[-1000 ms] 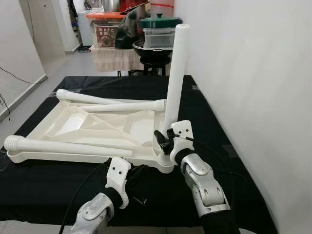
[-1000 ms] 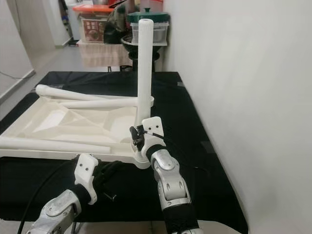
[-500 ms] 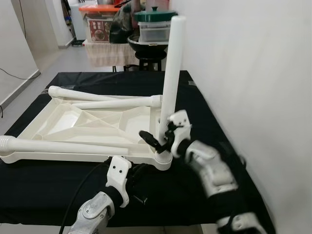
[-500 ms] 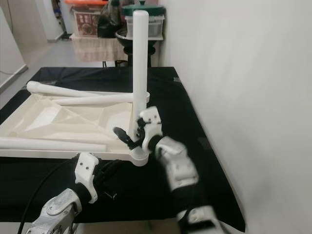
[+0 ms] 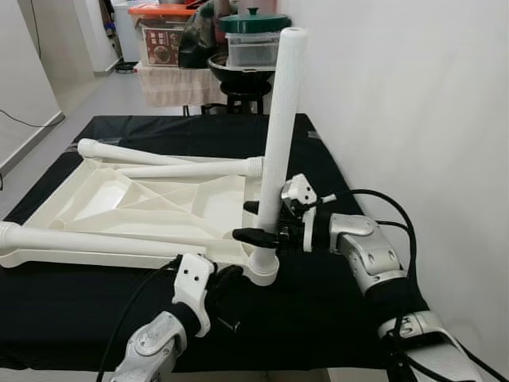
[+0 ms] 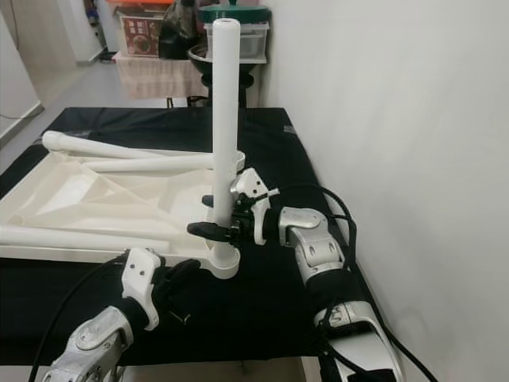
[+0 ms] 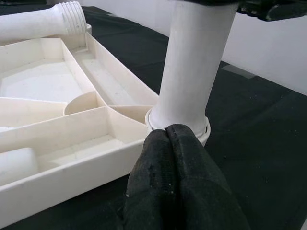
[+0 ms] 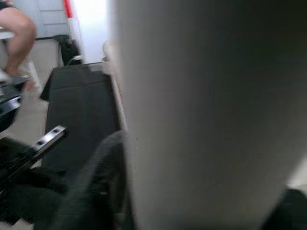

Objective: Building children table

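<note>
Right claw (image 5: 265,223) grips the upright leg (image 5: 280,127) low on its vertical axis, seated in the tabletop's (image 5: 143,211) near corner socket. Left claw (image 7: 175,158), pinched empty, presses against that socket.

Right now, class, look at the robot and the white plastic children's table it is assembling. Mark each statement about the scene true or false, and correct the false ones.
1. The upturned white plastic tabletop lies on a black cloth. True.
2. One white tubular leg stands upright at a corner of the tabletop. True.
3. The right gripper hangs idle, away from the upright leg. False: its fingers sit on either side of that leg, low down.
4. The left gripper holds a loose leg in the air. False: its fingers are shut and empty, at the base of the upright leg.
5. Loose white legs lie across the tabletop. True.
</note>
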Controlling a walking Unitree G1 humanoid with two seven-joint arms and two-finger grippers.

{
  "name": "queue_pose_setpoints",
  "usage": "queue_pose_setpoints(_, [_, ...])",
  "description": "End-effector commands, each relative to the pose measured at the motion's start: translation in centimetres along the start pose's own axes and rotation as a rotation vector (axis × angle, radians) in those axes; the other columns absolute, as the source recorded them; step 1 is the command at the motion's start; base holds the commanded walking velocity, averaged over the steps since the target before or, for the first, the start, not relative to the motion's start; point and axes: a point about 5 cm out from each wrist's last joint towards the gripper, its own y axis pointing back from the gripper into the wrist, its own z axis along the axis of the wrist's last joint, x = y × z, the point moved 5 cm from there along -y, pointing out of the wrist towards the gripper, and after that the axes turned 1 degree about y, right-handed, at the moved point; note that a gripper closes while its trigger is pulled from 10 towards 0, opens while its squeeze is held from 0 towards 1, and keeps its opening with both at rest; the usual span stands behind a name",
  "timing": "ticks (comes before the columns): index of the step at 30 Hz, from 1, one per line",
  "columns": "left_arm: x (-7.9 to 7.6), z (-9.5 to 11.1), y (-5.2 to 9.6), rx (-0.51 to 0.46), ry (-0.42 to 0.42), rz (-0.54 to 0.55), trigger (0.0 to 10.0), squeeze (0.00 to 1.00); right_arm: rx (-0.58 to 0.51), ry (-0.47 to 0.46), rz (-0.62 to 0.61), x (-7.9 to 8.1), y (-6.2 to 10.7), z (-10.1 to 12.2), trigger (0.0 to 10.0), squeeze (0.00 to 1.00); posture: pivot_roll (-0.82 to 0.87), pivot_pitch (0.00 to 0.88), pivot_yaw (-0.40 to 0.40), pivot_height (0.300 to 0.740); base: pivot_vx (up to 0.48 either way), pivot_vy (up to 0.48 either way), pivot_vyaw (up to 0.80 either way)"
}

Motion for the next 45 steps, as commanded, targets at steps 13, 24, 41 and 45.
queue_pose_setpoints(13, [0.3,-0.4,0.4,0.016,0.000,0.004,10.0,0.00,0.187,-0.202,-0.787,1.8,-0.4,-7.4,0.0,0.00,0.02,0.000,-0.023,0.740,0.000,0.000,0.00])
queue_pose_setpoints(24, [0.4,-0.3,0.0,0.016,-0.014,0.008,10.0,0.00,0.201,-0.153,-0.889,-2.4,1.8,-6.9,4.7,0.00,0.05,0.000,-0.043,0.740,0.000,0.000,0.00])
queue_pose_setpoints(41, [0.2,-0.4,-0.2,0.016,-0.002,0.002,10.0,0.00,0.055,-0.001,-0.212,-0.3,0.6,-2.7,10.0,0.00,0.05,0.000,-0.050,0.740,0.000,0.000,0.00])
queue_pose_setpoints(45, [0.2,-0.5,-0.3,0.017,-0.003,0.004,10.0,0.00,0.108,0.000,-0.114,-1.1,0.8,-3.0,8.5,0.00,0.06,0.000,-0.059,0.740,0.000,0.000,0.00])
